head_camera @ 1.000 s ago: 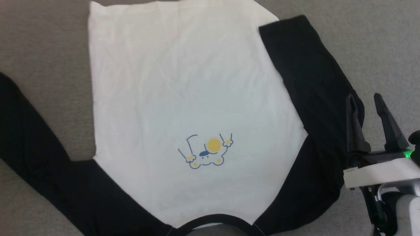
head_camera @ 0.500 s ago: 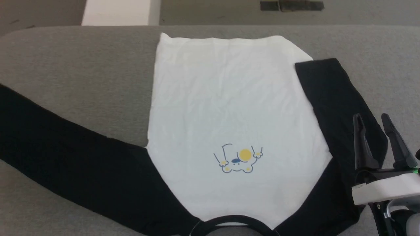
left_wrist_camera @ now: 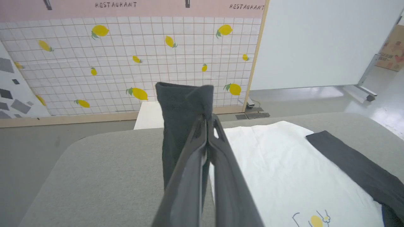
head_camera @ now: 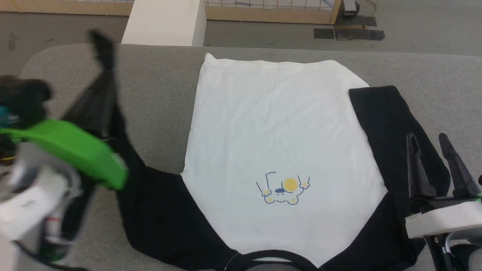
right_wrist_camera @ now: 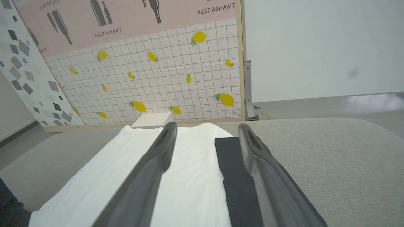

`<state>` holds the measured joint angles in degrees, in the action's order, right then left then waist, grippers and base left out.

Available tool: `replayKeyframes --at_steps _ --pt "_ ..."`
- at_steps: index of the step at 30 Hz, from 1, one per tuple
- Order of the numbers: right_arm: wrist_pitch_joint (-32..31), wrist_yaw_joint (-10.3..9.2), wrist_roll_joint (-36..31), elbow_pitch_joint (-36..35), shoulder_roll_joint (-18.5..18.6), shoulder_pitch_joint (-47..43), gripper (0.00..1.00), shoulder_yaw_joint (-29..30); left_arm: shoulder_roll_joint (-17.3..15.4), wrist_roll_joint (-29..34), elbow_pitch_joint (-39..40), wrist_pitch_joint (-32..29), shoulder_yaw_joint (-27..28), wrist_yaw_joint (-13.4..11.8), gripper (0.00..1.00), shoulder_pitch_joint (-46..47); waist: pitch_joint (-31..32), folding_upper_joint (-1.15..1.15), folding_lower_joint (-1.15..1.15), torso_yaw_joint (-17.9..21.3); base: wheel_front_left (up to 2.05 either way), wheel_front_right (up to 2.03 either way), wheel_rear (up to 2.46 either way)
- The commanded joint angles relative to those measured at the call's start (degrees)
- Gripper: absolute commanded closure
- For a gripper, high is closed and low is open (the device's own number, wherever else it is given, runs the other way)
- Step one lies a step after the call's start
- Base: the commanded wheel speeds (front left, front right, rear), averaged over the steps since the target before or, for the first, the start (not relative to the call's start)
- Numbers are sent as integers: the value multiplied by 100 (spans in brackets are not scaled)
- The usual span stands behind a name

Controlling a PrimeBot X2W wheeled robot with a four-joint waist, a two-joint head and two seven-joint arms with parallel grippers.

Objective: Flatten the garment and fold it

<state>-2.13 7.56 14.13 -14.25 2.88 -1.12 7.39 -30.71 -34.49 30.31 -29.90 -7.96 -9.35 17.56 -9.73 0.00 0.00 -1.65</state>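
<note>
The garment (head_camera: 278, 150), a long-sleeved shirt with white body and black sleeves, lay face up on the grey padded table (head_camera: 158, 75), collar trim (head_camera: 271, 255) nearest the robot and hem toward the far edge. The body was spread nearly flat with only faint creases; the small blue-and-yellow print (head_camera: 283, 190) read upside down in the head view, consistent with that orientation; the right sleeve (head_camera: 391, 131) lay doubled back along the right edge of the body, cuff end toward the hem, judged already placed for folding. The left gripper (left_wrist_camera: 208, 119) had its fingers pressed together on the left sleeve (left_wrist_camera: 184, 104) near the cuff; the cloth stood above the fingertips and hung behind them, clear of the table; in the head view that arm was blurred, and the sleeve rose from the shoulder area up to the grip. Judged purpose: the sleeve was held high so it could be carried over the body without dragging the white panel out of flat. The right gripper (head_camera: 427, 138) hovered above the right sleeve's outer edge with fingers spread and nothing between them; contact with the cloth could not be determined; judged parked clear of the working arm. Flattening appeared substantially complete; the body folds were not yet made; a loose pinch could drop the cuff short.
</note>
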Motion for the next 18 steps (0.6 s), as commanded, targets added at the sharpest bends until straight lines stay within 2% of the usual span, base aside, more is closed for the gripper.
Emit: replayKeyframes --at_steps 1,5,8,12,18 --pt "-14 -8 22 -19 -1 -70 0 16 226 102 2 15 -295 13 100 220 27 0 0 24 0 0 0" --pt "-20 -8 54 -6 -1 -89 0 -7 1022 287 -303 92 -1329 46 100 595 25 0 0 131 0 0 0" --pt "-20 -8 61 0 -1 -76 0 -22 1560 297 -790 159 -2012 204 100 770 -6 0 0 226 0 0 0" --pt "-25 -8 47 20 -1 -66 0 -25 2023 288 -1556 185 -2720 474 100 844 -38 0 0 368 0 0 0" --pt "-19 -8 54 54 -1 -33 0 -45 2431 284 -2662 332 -3320 793 100 918 -116 0 0 562 0 0 0"
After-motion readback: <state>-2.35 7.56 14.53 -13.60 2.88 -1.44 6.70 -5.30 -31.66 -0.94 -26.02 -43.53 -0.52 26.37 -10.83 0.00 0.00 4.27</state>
